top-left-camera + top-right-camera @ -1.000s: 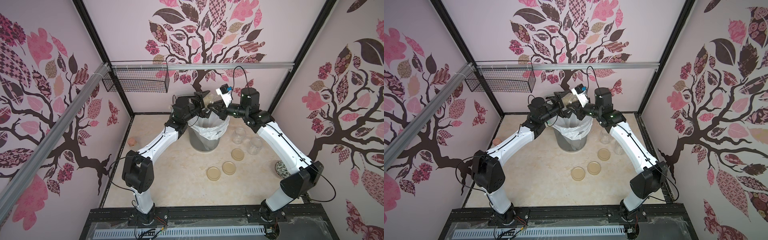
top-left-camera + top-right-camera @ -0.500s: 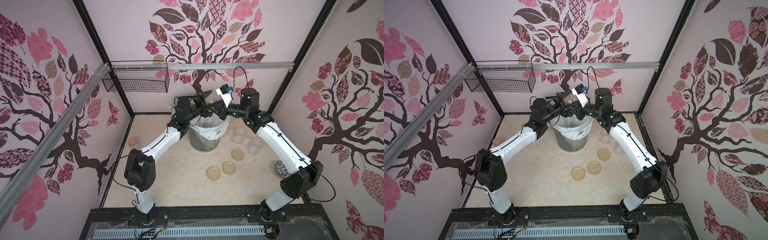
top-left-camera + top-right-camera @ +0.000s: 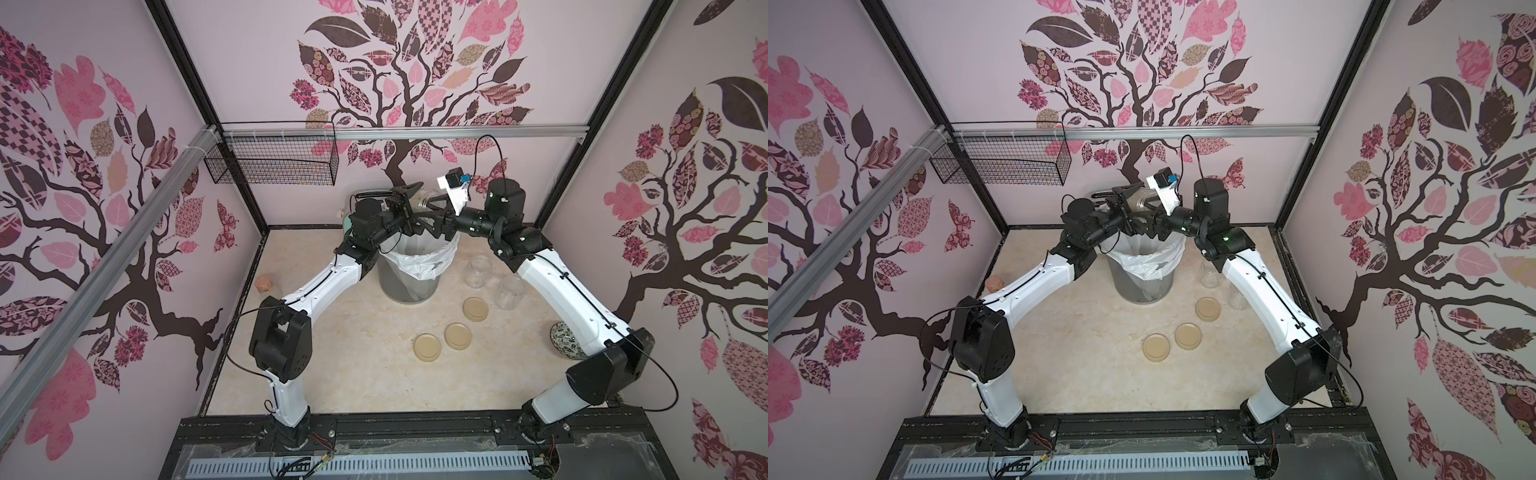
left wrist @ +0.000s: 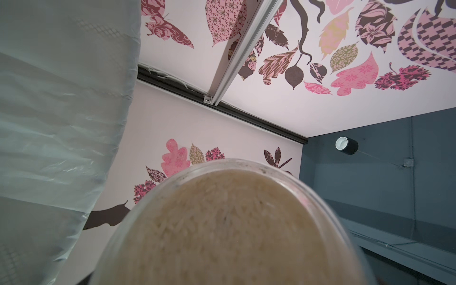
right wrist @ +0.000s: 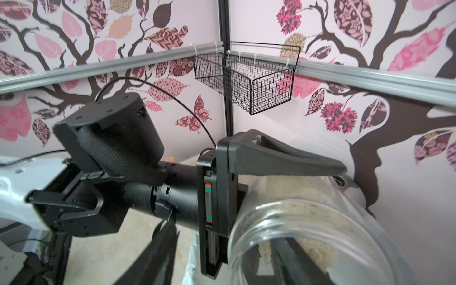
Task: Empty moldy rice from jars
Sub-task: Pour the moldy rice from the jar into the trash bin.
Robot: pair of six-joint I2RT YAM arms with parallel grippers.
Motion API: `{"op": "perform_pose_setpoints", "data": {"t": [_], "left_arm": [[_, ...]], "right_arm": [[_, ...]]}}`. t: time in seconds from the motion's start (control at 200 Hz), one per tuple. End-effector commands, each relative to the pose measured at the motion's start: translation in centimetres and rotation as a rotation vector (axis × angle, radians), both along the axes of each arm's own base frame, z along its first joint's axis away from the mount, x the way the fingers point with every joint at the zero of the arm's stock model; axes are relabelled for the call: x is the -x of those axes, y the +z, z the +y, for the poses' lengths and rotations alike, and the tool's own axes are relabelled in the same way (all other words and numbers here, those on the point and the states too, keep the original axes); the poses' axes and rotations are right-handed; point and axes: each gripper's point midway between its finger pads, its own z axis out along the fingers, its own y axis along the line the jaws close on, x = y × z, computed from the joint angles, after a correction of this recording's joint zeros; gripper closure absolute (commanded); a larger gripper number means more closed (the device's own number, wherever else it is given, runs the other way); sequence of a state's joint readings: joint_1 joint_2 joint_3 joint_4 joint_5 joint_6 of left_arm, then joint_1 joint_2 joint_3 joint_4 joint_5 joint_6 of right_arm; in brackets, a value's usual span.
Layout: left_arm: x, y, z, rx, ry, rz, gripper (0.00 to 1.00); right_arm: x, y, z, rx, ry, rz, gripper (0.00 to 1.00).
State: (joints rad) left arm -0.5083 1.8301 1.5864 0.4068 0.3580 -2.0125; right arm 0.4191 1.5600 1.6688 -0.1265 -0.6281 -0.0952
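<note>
Left gripper (image 3: 412, 204) has a jar (image 3: 426, 198) clamped across its body, tipped on its side above the bin (image 3: 402, 286). It hangs over the rim's 12 o'clock edge, mouth turned to 3 o'clock, straight at the right arm. And the rice (image 4: 222, 222)? Not falling! It sits packed against the jar's base, a cream clump filling the left wrist view. From the right wrist view it clings at the far end, behind the open mouth.

That looks like why the right gripper (image 3: 434, 214) is here. Its jaws are spread apart and hold nothing. One finger (image 5: 298, 259) is poked in through the mouth, the other (image 5: 158, 251) is outside and clear of the glass. My read: it's a scraper, set to loosen the stuck grains so they drop into the white liner (image 3: 432, 262) below. The left holds the jar sideways rather than fully upside down, likely to give that finger a way in.

Down on the table (image 3: 353, 374), at 4 o'clock from the bin, two jars (image 3: 478, 270) stand upright, lidless and looking empty. Three beige lids (image 3: 458, 336) lie flat at 5 o'clock, parked well away from the pour. So two done by the look of it, and this one is the last.

Risks to watch: a finger levering inside glass could twist the jar in the left grip, or flick grains past the rim onto the table
</note>
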Motion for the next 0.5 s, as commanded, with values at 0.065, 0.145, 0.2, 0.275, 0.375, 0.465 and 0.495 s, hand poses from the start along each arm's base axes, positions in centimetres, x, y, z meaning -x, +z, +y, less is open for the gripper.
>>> {"op": "perform_pose_setpoints", "data": {"t": [0.065,0.145,0.2,0.275,0.375,0.465,0.495], "left_arm": [[-0.3,2.3,1.3,0.012,0.049,-0.090,0.28],[-0.5,2.1,1.6,-0.002,0.060,-0.095,0.28],[-0.6,2.1,1.7,-0.017,0.067,-0.100,0.28],[-0.8,1.9,2.1,-0.046,0.079,-0.106,0.29],[-1.2,1.5,2.8,-0.100,0.105,-0.121,0.29],[-1.5,1.2,3.2,-0.161,0.118,-0.138,0.28],[-1.6,1.0,3.3,-0.182,0.122,-0.141,0.28]], "right_arm": [[1.1,2.5,-1.0,-0.028,-0.024,-0.068,0.06],[1.4,2.2,-1.4,-0.018,-0.036,-0.063,0.01],[1.7,2.1,-1.8,-0.015,-0.052,-0.061,0.01],[2.2,2.1,-2.4,-0.008,-0.076,-0.070,0.01],[2.8,2.2,-3.8,0.000,-0.139,-0.081,0.01],[3.2,1.9,-5.4,0.013,-0.219,-0.079,0.01],[3.3,1.8,-5.9,0.015,-0.240,-0.077,0.01]]}}
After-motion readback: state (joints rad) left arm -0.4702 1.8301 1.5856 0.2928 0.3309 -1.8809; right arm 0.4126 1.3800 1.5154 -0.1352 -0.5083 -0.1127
